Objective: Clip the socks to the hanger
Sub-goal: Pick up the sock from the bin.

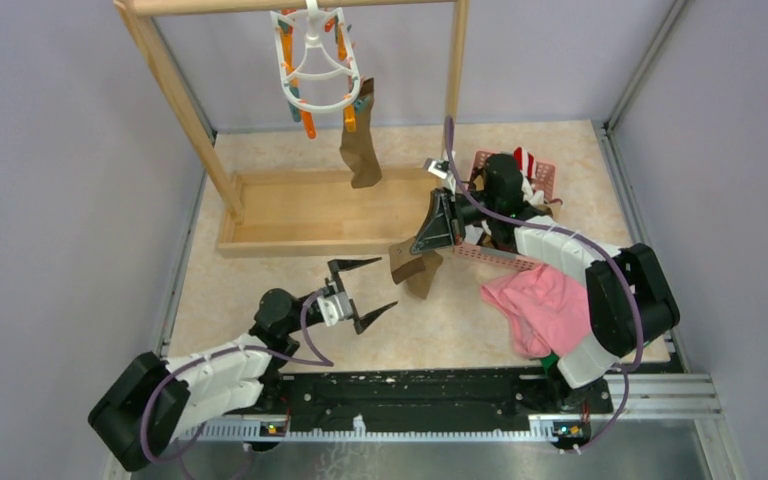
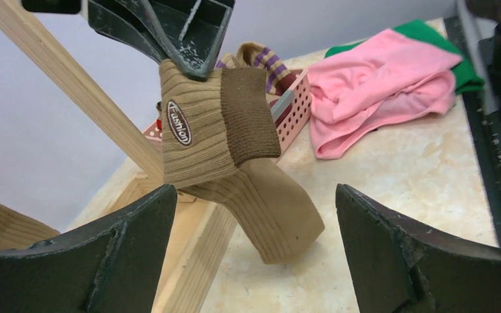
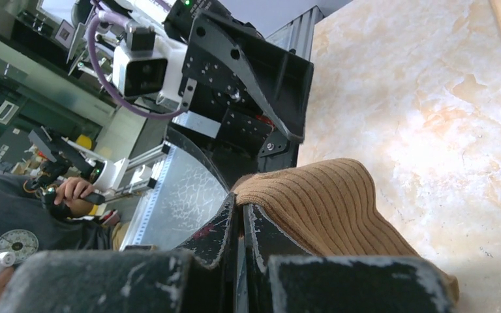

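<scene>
Progress early: left gripper spread wide and empty, facing the tan sock pinched shut in the right gripper above the counter; striped sock waits in the pink basket; farthest, one brown sock already hangs clipped on the hanger.

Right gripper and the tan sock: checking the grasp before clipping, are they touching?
Touching. The right wrist view shows the right gripper shut on the tan sock, its ribbed fabric pinched between the fingers.
</scene>
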